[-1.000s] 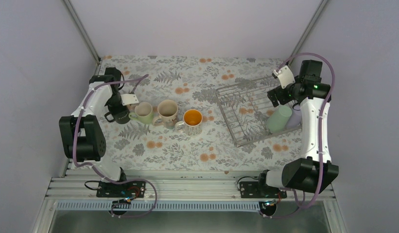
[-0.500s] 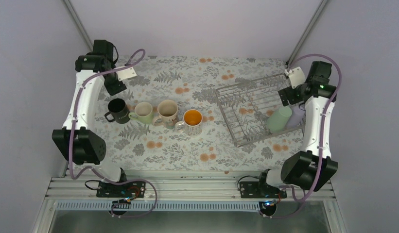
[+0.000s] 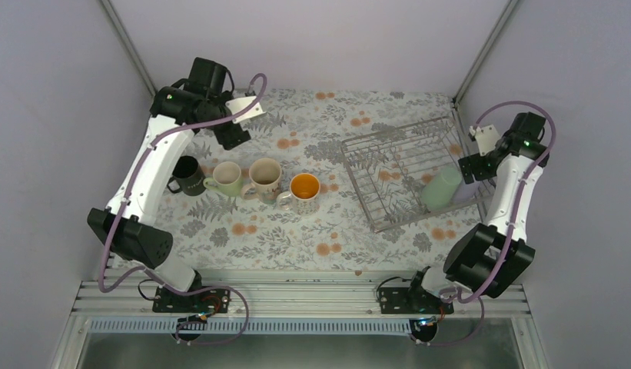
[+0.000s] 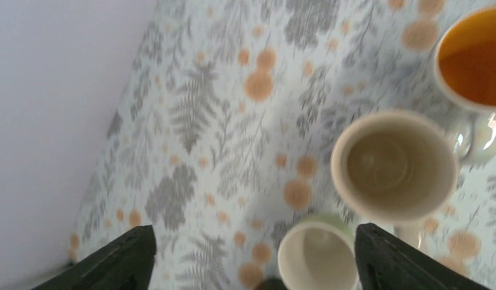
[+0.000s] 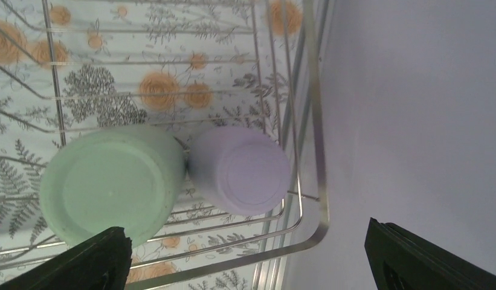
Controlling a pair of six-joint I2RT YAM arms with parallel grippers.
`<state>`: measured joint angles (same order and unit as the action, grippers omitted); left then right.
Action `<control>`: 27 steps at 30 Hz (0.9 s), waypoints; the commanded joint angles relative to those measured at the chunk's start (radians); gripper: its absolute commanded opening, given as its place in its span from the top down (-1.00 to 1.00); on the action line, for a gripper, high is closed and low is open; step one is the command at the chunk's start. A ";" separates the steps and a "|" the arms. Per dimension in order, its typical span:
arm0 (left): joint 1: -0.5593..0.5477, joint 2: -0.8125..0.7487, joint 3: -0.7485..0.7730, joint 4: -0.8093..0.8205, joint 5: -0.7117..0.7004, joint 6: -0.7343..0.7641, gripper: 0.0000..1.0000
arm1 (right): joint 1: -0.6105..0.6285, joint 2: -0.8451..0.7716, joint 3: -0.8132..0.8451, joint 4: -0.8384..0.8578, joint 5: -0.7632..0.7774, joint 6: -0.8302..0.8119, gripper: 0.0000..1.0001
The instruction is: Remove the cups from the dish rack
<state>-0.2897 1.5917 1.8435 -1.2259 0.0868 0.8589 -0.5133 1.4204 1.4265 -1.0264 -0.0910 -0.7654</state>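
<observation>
Four out, two to go. black mug (image 3: 187, 175), pale green mug (image 3: 227, 178), cream mug (image 3: 264, 177) and orange-inside mug (image 3: 304, 188) sit in a row left of centre. green tumbler (image 5: 112, 184) and lavender tumbler (image 5: 239, 170) touch in the dish rack (image 3: 396, 129), near the worktop's right edge. My right gripper (image 5: 251, 260) hangs over them, fingers apart, empty. left gripper (image 4: 257, 266) is also apart, far left. Next I'd lower the right gripper and pinch one tumbler.

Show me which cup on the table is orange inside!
The patterned mug at the row's right end, nearest the dish rack. The black mug, pale green mug and cream mug aren't orange inside.
</observation>
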 commanded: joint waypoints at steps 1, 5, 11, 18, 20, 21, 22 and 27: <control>-0.048 0.026 0.059 0.084 0.161 -0.118 -0.69 | -0.020 0.020 -0.033 -0.027 -0.010 -0.042 -1.00; -0.079 0.057 0.092 0.092 0.272 -0.165 -0.83 | -0.011 0.038 -0.037 -0.105 -0.104 -0.061 -1.00; -0.098 0.069 0.112 0.117 0.342 -0.195 -0.96 | 0.033 0.046 -0.081 -0.109 -0.115 -0.067 -1.00; -0.099 0.080 0.136 0.118 0.366 -0.221 -1.00 | 0.077 0.087 -0.096 -0.093 -0.115 -0.058 -1.00; -0.100 0.082 0.137 0.117 0.364 -0.230 -1.00 | 0.088 0.099 -0.106 -0.076 -0.102 -0.053 -1.00; -0.100 0.082 0.137 0.118 0.366 -0.235 -1.00 | 0.090 0.106 -0.109 -0.067 -0.093 -0.051 -1.00; -0.100 0.083 0.135 0.118 0.369 -0.238 -1.00 | 0.091 0.112 -0.112 -0.062 -0.089 -0.051 -1.00; -0.099 0.086 0.128 0.116 0.366 -0.241 -1.00 | 0.100 0.136 -0.123 -0.046 -0.086 -0.059 -1.00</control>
<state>-0.3862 1.6672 1.9526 -1.1259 0.4305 0.6384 -0.4255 1.5398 1.3163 -1.0977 -0.1856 -0.8124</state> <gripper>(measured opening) 0.998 0.998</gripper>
